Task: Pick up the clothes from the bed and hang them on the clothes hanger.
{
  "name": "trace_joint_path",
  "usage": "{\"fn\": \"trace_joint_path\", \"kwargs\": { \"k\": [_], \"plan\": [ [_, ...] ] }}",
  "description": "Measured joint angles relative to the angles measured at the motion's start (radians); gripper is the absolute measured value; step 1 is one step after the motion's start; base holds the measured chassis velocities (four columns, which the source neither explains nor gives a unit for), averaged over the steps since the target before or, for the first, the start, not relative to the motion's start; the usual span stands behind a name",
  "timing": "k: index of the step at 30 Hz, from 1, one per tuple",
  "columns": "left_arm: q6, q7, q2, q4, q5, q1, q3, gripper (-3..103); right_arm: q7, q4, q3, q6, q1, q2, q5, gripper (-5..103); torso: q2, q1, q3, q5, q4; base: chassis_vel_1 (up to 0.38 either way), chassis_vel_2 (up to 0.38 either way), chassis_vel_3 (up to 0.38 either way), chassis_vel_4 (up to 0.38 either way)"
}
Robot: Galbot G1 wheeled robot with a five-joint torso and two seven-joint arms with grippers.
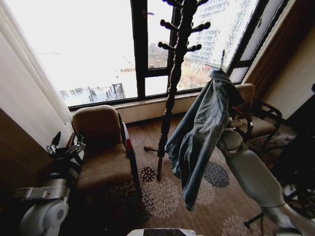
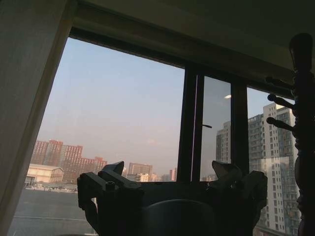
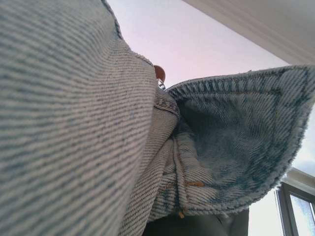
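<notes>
While the denim jacket (image 1: 199,137) drapes over the right gripper (image 1: 222,73), jaws hidden, beside the coat stand (image 1: 173,83), hanging comes next; left gripper (image 2: 172,189), jaws released, idles.

In front of me stands the coat stand (image 1: 173,83), with the window (image 1: 93,54) behind it. A chair (image 1: 101,147) sits to its left, and my left gripper (image 1: 61,145) is beside that chair. The jacket (image 1: 202,132) hangs to the stand's right, over my right arm (image 1: 256,182). Another chair (image 1: 256,118) sits behind the jacket.
</notes>
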Motion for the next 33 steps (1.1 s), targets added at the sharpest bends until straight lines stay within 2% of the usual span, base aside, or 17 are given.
{"fn": "trace_joint_path", "kwargs": {
  "k": [16, 27, 33],
  "plan": [
    [-0.003, 0.003, 0.021, 0.04, -0.008, -0.025, 0.0, 100, 0.013, -0.114, -0.131, 0.013, 0.143, 0.01, 0.009, 17, 0.0, 0.0, 0.0, -0.0001, 0.0001, -0.032, 0.031, 0.03, -0.03],
    [-0.011, 0.006, 0.037, 0.056, -0.024, -0.031, -0.009, 100, 0.007, -0.287, -0.207, 0.01, 0.288, 0.026, 0.036, 17, 0.0, 0.0, 0.0, 0.0001, 0.0, 0.0, 0.0, 0.0, 0.0],
    [-0.013, 0.007, 0.034, 0.068, -0.024, -0.039, -0.007, 100, 0.005, -0.262, -0.221, 0.01, 0.302, 0.03, 0.028, 17, 0.0, 0.0, 0.0, -0.0001, 0.0, 0.0, 0.0, 0.0, 0.0]
  ]
}}
